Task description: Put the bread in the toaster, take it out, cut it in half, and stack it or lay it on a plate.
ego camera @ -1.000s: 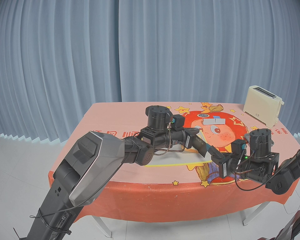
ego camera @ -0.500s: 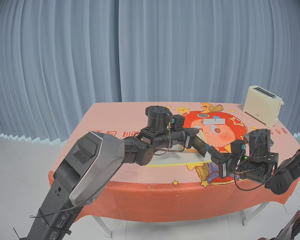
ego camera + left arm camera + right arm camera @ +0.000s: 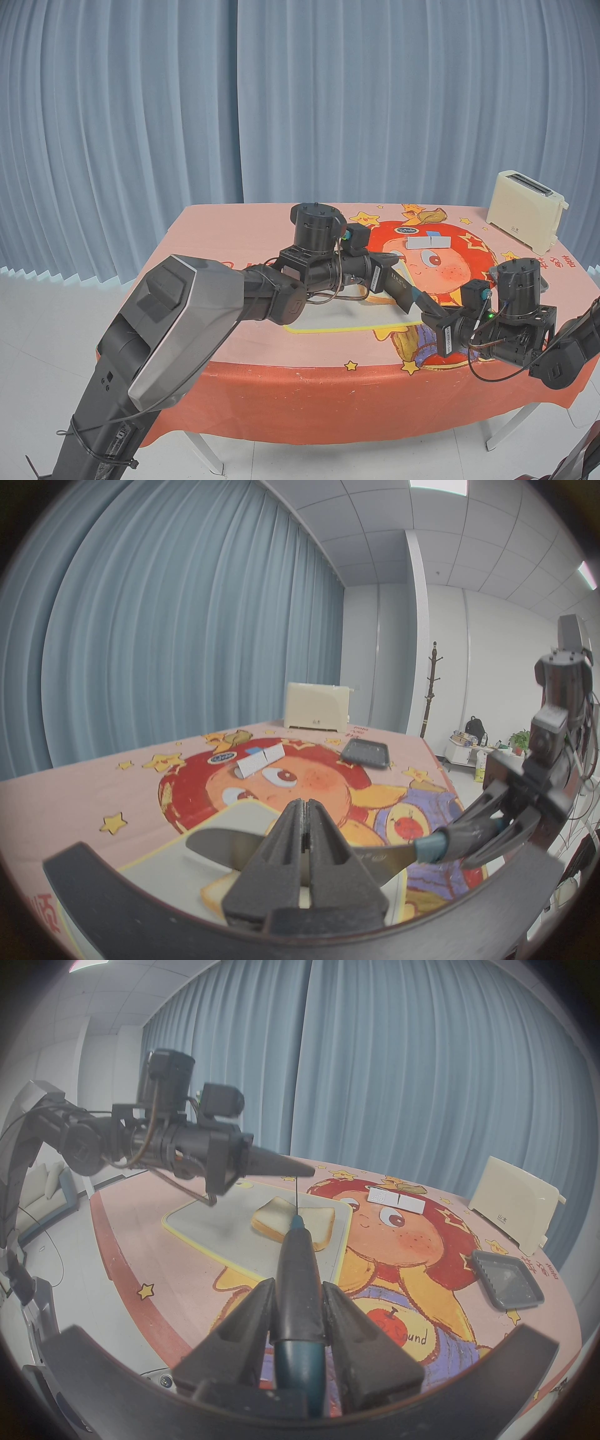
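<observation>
Bright, even light fr. ceiling panels (image 3: 437, 485); soft shadows; wrist views fisheye w/ dark corners.

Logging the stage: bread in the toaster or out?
Out. The bread lies flat on the cutting board, under the knife; the toaster stands apart.

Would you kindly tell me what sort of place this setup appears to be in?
Likely an office-style lab or demo room, not a real kitchen: floor-length curtains, a tiled ceiling with panel lights, a coat stand, and the toaster on a cloth-covered table.
</observation>
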